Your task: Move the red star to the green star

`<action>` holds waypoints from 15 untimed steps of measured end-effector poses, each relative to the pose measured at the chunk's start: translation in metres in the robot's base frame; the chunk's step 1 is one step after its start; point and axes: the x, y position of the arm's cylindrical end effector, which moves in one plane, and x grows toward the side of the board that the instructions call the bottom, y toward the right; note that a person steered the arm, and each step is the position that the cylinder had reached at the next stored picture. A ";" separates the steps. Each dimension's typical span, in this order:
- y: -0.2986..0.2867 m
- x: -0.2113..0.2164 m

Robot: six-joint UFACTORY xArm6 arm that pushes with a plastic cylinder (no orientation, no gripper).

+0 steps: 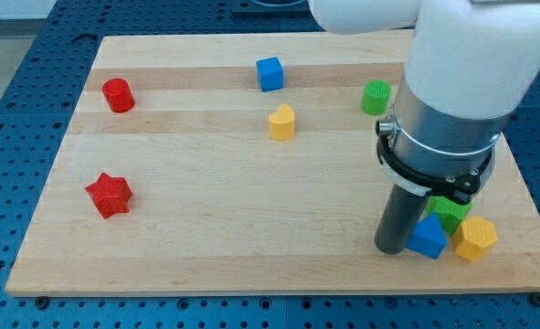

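The red star lies near the board's left edge, in the lower half. A green block that may be the green star sits at the lower right, mostly hidden behind the arm; its shape is unclear. My tip rests on the board at the lower right, touching the left side of a blue block. The tip is far to the right of the red star.
A yellow block sits right of the blue one. A red cylinder is at upper left, a blue cube at top centre, a yellow block below it, a green cylinder at upper right. The wooden board lies on a blue perforated table.
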 end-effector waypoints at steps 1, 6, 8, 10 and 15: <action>-0.009 0.000; -0.308 -0.113; -0.417 -0.062; -0.324 -0.068; -0.189 -0.115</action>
